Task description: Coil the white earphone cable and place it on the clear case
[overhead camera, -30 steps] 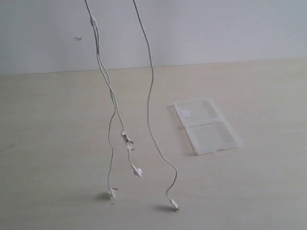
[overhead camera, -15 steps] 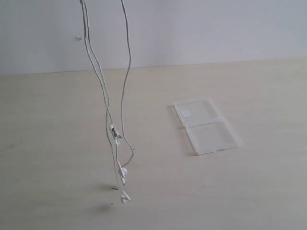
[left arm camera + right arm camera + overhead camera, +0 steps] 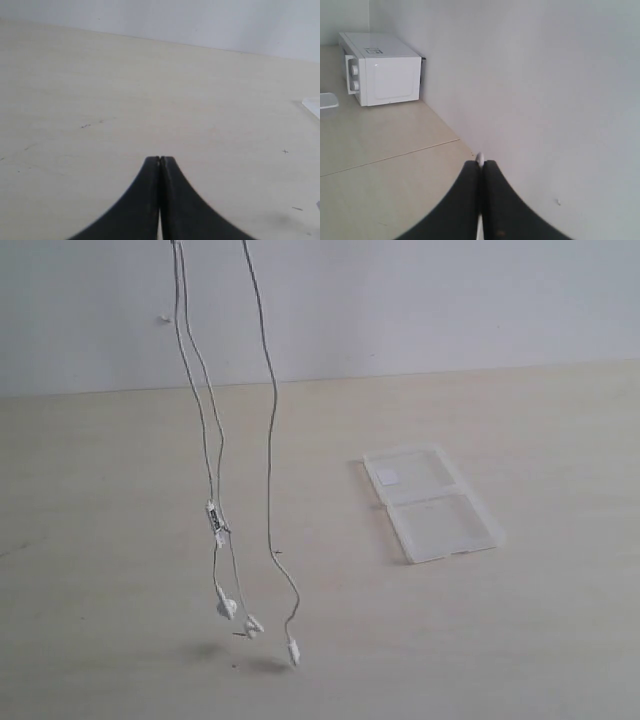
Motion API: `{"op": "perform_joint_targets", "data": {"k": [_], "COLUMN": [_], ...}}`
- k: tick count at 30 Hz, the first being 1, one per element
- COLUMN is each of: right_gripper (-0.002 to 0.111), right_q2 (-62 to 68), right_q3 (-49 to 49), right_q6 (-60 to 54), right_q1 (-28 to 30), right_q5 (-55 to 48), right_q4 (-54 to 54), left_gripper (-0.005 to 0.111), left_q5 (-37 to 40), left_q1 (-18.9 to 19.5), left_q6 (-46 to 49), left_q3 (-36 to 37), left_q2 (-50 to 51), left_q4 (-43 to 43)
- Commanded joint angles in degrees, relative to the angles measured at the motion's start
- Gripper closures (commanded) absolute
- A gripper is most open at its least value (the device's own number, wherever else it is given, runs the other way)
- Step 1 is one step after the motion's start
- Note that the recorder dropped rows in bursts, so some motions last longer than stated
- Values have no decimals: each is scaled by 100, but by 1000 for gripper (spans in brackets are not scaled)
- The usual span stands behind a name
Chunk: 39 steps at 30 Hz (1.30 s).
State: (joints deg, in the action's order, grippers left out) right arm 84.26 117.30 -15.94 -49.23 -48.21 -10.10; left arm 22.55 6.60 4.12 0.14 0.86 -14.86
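The white earphone cable [image 3: 268, 460] hangs from above the exterior view's top edge in long strands. Its inline remote [image 3: 213, 517], two earbuds [image 3: 225, 607] and plug end [image 3: 293, 650] dangle just above the table. The clear case [image 3: 432, 502] lies open and flat to the right, with a white label [image 3: 388, 477] on its far half. Neither gripper shows in the exterior view. My right gripper [image 3: 480, 162] is shut, with a white bit of the cable [image 3: 479, 158] poking out at its tips. My left gripper [image 3: 160, 159] is shut above the bare table, with nothing visible at its tips.
A pale wooden table [image 3: 520, 640] meets a white wall [image 3: 450, 300] behind. A white microwave-like box [image 3: 380, 67] and a small flat white object [image 3: 327, 100] show in the right wrist view. A corner of the case [image 3: 313, 105] shows in the left wrist view.
The cable's ends have lifted off the table and now swing just above it. The hanging strands have shifted left and drawn closer together. The case has not moved.
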Motion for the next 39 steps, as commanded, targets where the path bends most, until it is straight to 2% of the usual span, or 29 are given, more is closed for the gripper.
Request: {"op": "perform_joint_targets", "data": {"k": [1,7,13,16,18,19,22,23,24,28,29,30,32,35,39], "right_gripper": [108,108,108,108,108,108,108,108,108,108,108,108,108,108,108], "right_q2": [-175,-299,-297,-297,-297,-297,-297,-297,-297,-297,-297,-297,-297,-297,-297], "right_q3": [41,41,41,41,41,41,41,41,41,41,41,41,41,41,41], "right_q6": [83,98,209,222,249,249,250,250,250,250,250,250,250,250,250], "right_q1": [-12,-12,-12,-12,-12,-12,-12,-12,-12,-12,-12,-12,-12,-12,-12], "right_q5": [250,250,139,139,139,139,149,149,149,162,190,240,251,276,300], "right_q4": [-22,-46,-46,-50,-50,-50,-50,-50,-50,-50,-50,-50,-50,-63,-63], "left_gripper": [107,107,107,107,107,107,107,107,107,107,107,107,107,107,107], "left_q5": [-33,-33,-755,-1280,-1690,-1951,-2632,-2797,-3155,-3713,-3617,-3228,-2804,-2622,-1852], "left_q1": [13,13,13,13,13,13,13,13,13,13,13,13,13,13,13], "left_q6": [-8,-8,770,751,751,751,736,619,-343,-2458,-2742,-3253,-3660,-3578,-3240], "left_q3": [-14,-14,-14,-14,-14,-14,-14,-14,-14,-14,-14,-157,-563,-1118,-1433], "left_q2": [-14,-14,-14,-14,-14,-14,-14,-14,-14,-14,-14,-14,-14,118,543], "left_q4": [-32,-32,418,66,-505,-1108,-1238,-1303,-1425,-1112,-900,-315,322,399,413]}}
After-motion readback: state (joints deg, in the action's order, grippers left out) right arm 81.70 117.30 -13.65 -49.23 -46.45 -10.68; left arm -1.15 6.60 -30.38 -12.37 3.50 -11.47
